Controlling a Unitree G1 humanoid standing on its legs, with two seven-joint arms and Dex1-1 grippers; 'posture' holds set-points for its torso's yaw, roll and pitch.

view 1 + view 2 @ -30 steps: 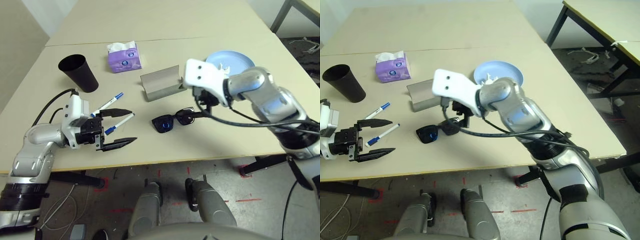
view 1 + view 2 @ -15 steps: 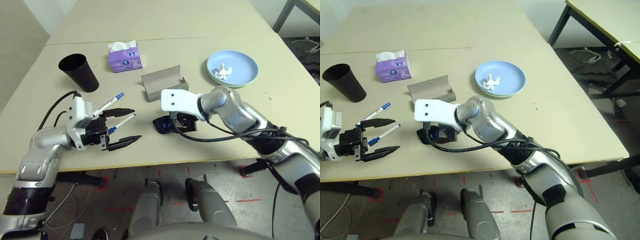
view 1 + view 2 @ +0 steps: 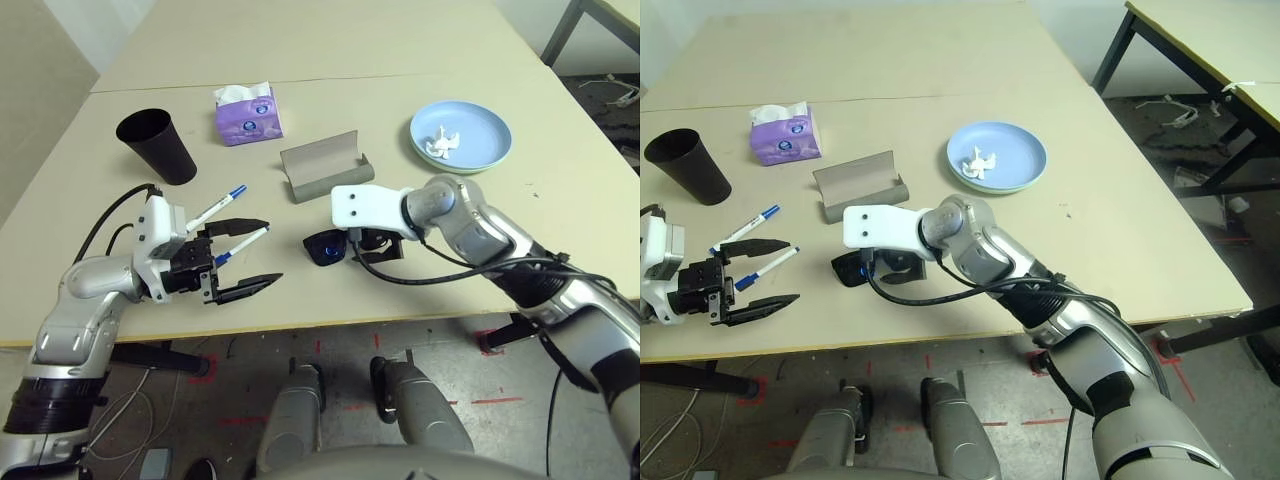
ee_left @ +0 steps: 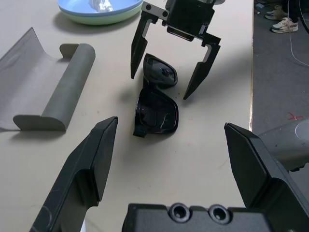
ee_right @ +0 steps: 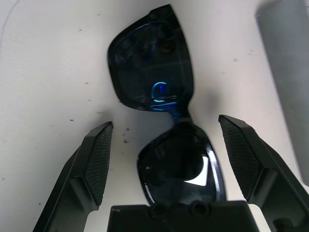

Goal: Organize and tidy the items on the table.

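From the head camera, you see the table [image 3: 330, 40] with your right gripper [image 3: 372, 243] low over the black sunglasses [image 3: 328, 247] near the front edge. The grey glasses case [image 3: 322, 166] lies open just behind them. Farther back sits the purple tissue box [image 3: 247, 112], and the black cup [image 3: 157, 146] stands upright to its left. On the right, the blue plate [image 3: 462, 131] rests on a green plate, and the crumpled tissue [image 3: 440, 143] lies on it. Your left gripper [image 3: 243, 258] hovers at the front left with its fingers spread apart, holding nothing. One marker [image 3: 238, 245] lies between those fingers, and the other marker [image 3: 216, 209] lies just behind it.

From the left wrist camera, you see your own two fingers [image 4: 84, 169] wide apart. Past them lie the sunglasses [image 4: 156, 99] flat on the table. The right gripper [image 4: 161, 72] stands over the far lens with its fingers on each side, apart from the frame. The glasses case [image 4: 48, 87] lies beside them.

From the right wrist camera, you see the sunglasses [image 5: 161, 111] between your spread fingers [image 5: 94, 159]. The fingers do not touch the frame, so nothing is grasped.
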